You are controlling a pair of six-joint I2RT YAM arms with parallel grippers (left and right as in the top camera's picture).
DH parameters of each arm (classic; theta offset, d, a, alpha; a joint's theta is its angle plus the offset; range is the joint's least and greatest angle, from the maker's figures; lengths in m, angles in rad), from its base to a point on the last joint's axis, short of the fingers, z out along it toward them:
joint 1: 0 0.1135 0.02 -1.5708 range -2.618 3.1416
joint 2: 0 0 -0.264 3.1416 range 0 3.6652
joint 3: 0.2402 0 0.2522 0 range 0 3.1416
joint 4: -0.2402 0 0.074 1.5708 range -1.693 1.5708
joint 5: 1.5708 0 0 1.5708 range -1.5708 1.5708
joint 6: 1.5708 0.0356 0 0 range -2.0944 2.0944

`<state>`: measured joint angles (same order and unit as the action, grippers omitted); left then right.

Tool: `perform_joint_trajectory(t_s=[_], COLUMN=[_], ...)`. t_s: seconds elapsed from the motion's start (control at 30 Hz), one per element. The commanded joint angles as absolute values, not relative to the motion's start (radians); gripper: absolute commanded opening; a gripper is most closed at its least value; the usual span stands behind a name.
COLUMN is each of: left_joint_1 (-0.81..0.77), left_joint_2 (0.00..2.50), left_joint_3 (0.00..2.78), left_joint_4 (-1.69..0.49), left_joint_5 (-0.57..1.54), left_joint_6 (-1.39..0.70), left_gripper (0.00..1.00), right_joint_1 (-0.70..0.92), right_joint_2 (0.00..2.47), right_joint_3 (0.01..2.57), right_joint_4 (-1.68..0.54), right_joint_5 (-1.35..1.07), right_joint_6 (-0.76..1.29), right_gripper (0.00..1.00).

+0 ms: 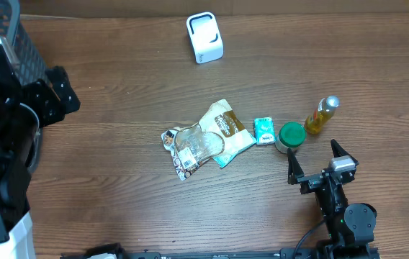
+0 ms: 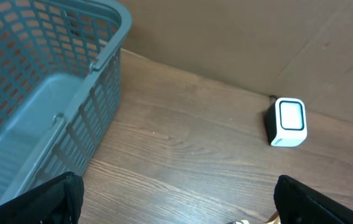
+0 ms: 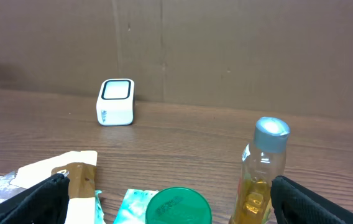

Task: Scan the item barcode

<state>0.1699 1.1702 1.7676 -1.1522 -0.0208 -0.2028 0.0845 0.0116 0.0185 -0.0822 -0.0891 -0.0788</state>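
Wood table [image 1: 118, 180], L wrist cam alone shows basket [image 2: 99, 106] floor, L end effector [image 2: 178, 194] & R end effector [image 3: 170, 198] spread

Brown wood grain across the table [image 1: 118, 187]. White scanner [image 1: 204, 37], upper centre, dark-rimmed face. Grey-blue latticed basket [image 2: 96, 112], upper left. Green-lidded jar [image 1: 291, 135]; yellow bottle [image 1: 320, 116], silver cap; mint-green packet [image 1: 264, 130]; tan-and-white pouch [image 1: 226, 129], brown patch.

Print shows on the brown packet [image 1: 227, 128] and the scanner [image 1: 204, 37], but none is legible.
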Motion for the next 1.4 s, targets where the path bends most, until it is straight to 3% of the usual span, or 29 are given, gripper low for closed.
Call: perform_joint_trajectory(t_s=[0.0, 0.3, 0.87, 1.07, 1.37], left_joint_1=[0.163, 0.162, 0.162, 0.150, 0.065], left_joint_2=[1.174, 1.126, 0.850, 0.703, 0.429], left_joint_3=[1.782, 1.684, 1.066, 0.879, 0.661], left_joint_4=[-1.156, -1.155, -1.125, -0.887, -0.332], left_joint_5=[-0.031, -0.030, -0.063, -0.033, -0.033], left_joint_6=[-0.194, -0.194, -0.195, -0.194, -0.190], left_gripper=[0.99, 0.99, 1.00, 1.00, 0.99], right_joint_1=[0.078, 0.078, 0.078, 0.078, 0.078], right_joint_2=[0.003, 0.003, 0.003, 0.003, 0.003], right_joint_3=[0.008, 0.008, 0.008, 0.008, 0.008], right_joint_4=[-0.077, -0.077, -0.078, -0.077, -0.078], right_joint_5=[-0.084, -0.084, -0.084, -0.084, -0.084], right_joint_6=[-0.083, -0.083, -0.083, -0.083, -0.083], right_gripper=[1.00, 1.00, 1.00, 1.00, 1.00])
